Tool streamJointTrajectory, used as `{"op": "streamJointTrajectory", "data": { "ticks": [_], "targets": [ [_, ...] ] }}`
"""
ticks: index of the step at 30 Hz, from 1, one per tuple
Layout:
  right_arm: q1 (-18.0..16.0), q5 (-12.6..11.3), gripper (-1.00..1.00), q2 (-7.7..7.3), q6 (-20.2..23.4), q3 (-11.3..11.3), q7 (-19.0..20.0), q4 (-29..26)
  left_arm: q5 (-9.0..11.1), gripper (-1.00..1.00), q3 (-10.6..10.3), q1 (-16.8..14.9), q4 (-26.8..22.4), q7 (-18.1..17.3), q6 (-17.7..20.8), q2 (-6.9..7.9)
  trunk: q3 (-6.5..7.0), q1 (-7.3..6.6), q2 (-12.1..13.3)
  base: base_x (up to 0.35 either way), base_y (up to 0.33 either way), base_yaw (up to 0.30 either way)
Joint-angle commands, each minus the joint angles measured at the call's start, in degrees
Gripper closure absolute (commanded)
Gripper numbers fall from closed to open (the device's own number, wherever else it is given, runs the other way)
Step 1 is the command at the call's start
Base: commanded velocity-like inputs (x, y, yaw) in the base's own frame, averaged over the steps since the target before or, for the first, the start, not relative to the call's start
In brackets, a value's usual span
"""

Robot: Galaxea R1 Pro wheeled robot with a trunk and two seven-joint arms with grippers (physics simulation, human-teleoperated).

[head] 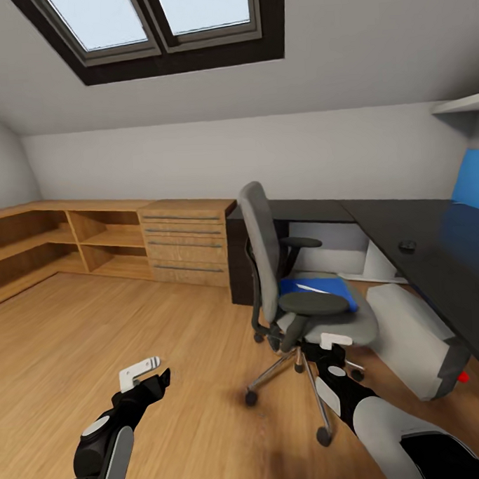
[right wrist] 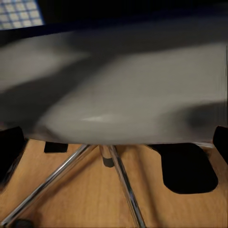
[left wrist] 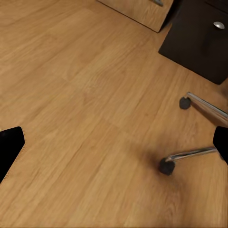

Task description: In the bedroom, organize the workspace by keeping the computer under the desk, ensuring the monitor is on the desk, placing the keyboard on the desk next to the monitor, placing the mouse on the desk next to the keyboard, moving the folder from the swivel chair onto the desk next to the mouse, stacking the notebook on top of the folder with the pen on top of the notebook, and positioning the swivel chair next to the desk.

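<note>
Head view: the folder (head: 319, 289) on the swivel chair (head: 299, 303) is being approached; both hands, left hand (head: 150, 376) and right hand (head: 334, 350), are held open and empty, and a reach over the seat is needed next.

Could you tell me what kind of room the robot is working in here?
Most likely an attic room used as a home office: a skylight set in a sloped ceiling, a black desk along the wall, and a swivel chair on wood flooring.

Folder (head: 319, 289) on swivel chair (head: 298, 292), left of desk (head: 422, 237).

Blue folder (head: 319, 289) flat on grey swivel chair (head: 284, 293) seat, beside black desk (head: 415, 237).
</note>
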Motion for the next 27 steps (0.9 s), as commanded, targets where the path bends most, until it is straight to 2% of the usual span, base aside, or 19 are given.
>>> {"op": "streamJointTrajectory", "data": {
  "ticks": [1, 9, 14, 23, 27],
  "targets": [
    [-0.04, -0.55, -1.0, 0.0, -0.27, 0.31, -0.14, 0.04, 0.6, -1.0, 0.01, -0.04, -0.06, 0.42, 0.24, -0.03, -0.04, -0.01, -0.03, 0.0, 0.0, 0.065],
    [-0.04, -0.55, -1.0, 0.01, -0.27, 0.27, -0.15, 0.04, 0.6, -1.0, 0.0, -0.04, -0.06, 0.42, 0.24, -0.03, -0.01, -0.01, -0.03, -0.212, 0.021, 0.009],
    [-0.05, -0.55, -1.0, 0.0, -0.27, 0.23, -0.14, 0.04, 0.6, -1.0, 0.0, -0.04, -0.06, 0.42, 0.24, -0.03, 0.04, -0.01, -0.03, -0.067, 0.005, -0.049],
    [-0.04, -0.78, -1.0, -0.24, -0.7, -0.14, -0.14, -0.04, 0.52, -1.0, -0.09, -0.04, -0.13, 0.34, 0.08, -0.09, 0.15, -0.01, -0.03, -0.007, 0.001, -0.222],
    [-0.04, -0.87, -1.0, -0.28, -2.93, -0.2, 0.44, 0.12, 0.52, -1.0, -0.16, -0.04, -0.14, 0.33, 0.06, -0.04, 0.15, -0.01, -0.03, 0.0, 0.0, -0.12]
  ]
}}
